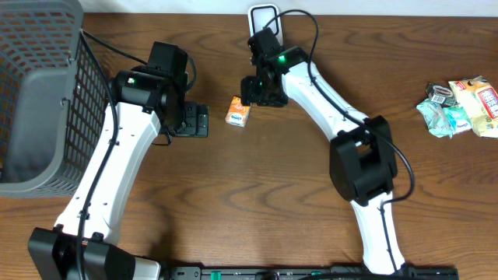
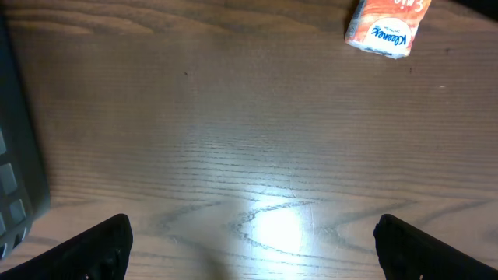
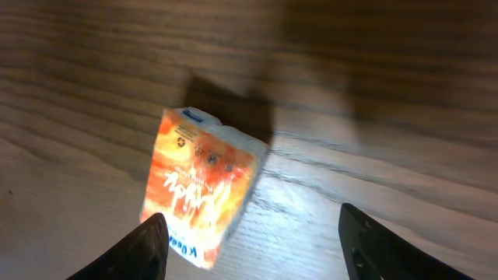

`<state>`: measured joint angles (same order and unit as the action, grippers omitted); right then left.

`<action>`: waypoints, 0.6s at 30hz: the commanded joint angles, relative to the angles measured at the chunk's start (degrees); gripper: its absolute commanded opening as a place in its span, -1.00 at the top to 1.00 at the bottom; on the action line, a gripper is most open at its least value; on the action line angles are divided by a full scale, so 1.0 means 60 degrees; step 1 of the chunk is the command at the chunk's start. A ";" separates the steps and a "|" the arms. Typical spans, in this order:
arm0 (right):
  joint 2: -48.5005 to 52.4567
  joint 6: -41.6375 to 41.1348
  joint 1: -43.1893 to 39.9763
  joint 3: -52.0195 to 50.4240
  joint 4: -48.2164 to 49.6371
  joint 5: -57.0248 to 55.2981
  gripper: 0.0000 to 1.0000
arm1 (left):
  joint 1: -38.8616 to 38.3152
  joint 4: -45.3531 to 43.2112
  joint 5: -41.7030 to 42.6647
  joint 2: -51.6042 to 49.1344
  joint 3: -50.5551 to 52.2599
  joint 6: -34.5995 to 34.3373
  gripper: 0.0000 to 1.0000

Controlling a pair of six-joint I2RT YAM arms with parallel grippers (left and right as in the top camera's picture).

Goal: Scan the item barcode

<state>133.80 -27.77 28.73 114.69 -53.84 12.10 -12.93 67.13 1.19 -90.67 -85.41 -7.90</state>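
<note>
An orange Kleenex tissue pack lies flat on the wooden table, left of my right gripper. In the right wrist view the pack rests beside the left finger, while the right finger stands far off it; my right gripper is open and holds nothing. The grey basket stands on the table beside my left arm, its edge showing in the left wrist view. My left gripper is wide open over bare wood, with the pack ahead to its right. No barcode shows.
A grey mesh basket fills the far left. Several snack packets lie at the right edge. A white rounded object stands at the table's back edge, behind the right wrist.
</note>
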 commanded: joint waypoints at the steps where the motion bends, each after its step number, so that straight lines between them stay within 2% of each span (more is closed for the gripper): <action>1: 0.0703 -0.0328 0.0022 -0.0015 0.0291 0.1636 -0.28 | -0.0004 0.0033 -0.0051 -0.0022 0.0022 -0.0051 -0.96; 4: 0.1002 -0.0328 0.0022 -0.0015 0.0317 0.1825 -0.14 | -0.0004 0.0036 -0.0051 -0.0022 0.0022 -0.0051 -0.96; 9: 0.1118 -0.0331 -0.0029 -0.0015 0.0255 0.1832 0.63 | -0.0004 0.0033 -0.0051 -0.0022 0.0022 -0.0051 -0.96; 12: 0.1115 -0.0321 -0.0113 -0.0015 0.0164 0.2397 0.97 | -0.0004 0.0036 -0.0051 -0.0022 0.0022 -0.0051 -0.95; 18: 0.1042 0.0809 -0.0656 -0.0011 0.0011 0.4823 0.98 | -0.0004 0.0036 -0.0051 -0.0022 0.0022 -0.0051 -0.96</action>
<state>139.33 -27.35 26.72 114.69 -53.56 31.68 -12.93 67.13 1.19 -90.67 -85.41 -7.90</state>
